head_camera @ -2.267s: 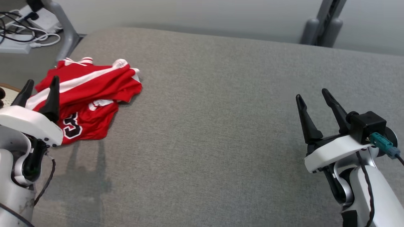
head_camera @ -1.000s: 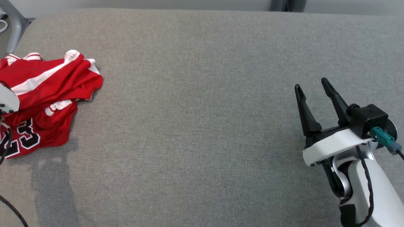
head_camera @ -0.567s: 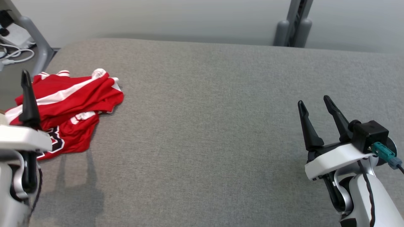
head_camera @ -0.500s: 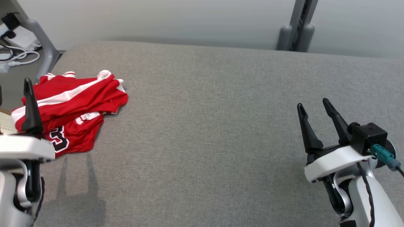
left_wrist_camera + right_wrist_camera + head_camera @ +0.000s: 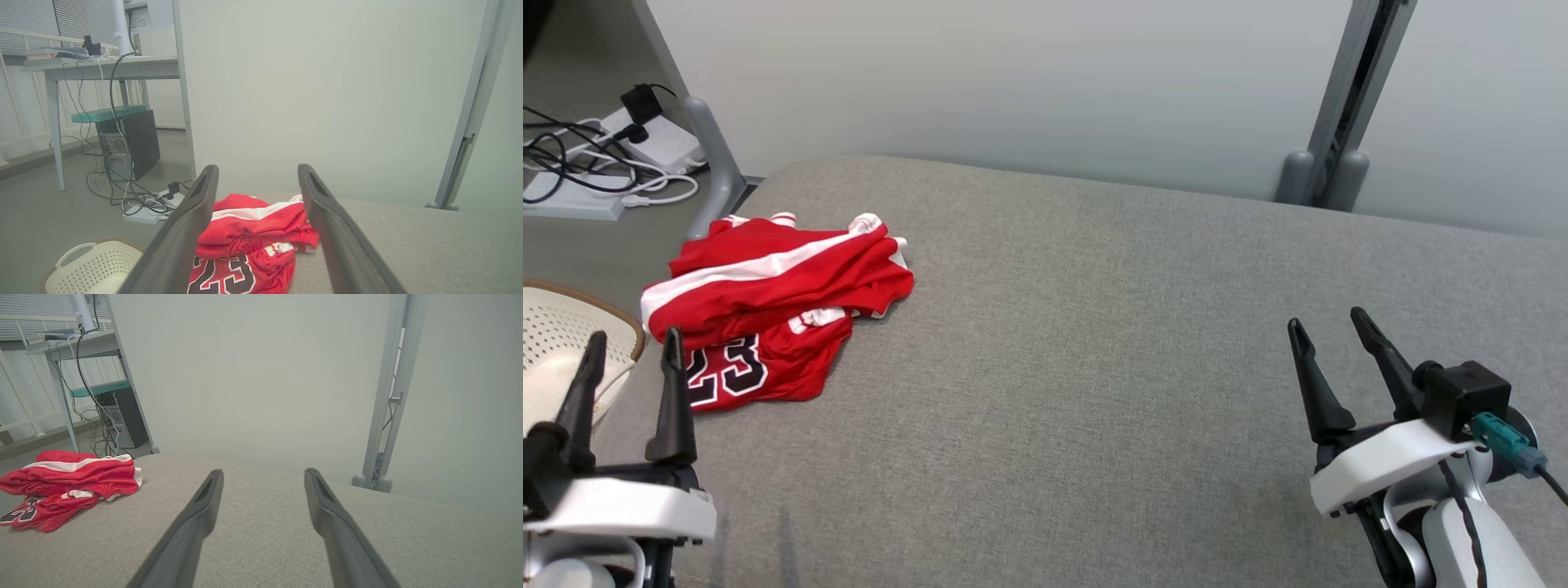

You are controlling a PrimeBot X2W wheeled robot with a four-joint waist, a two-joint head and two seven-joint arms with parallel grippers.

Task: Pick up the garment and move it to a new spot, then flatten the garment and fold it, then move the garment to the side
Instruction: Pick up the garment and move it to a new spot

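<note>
Left pincer now spread — drawn back from the garment.

A garment lies on the far left of a padded table. A basket sits on the floor left of the table, with cables behind it. The left gripper is just before the garment. The right gripper is well apart, at the table's right. A post stands behind the table.

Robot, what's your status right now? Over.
Left gripper open, empty, just short of jersey. Right gripper open, empty. Jersey bunched at cushion's left end. Basket on floor beside it.
</note>
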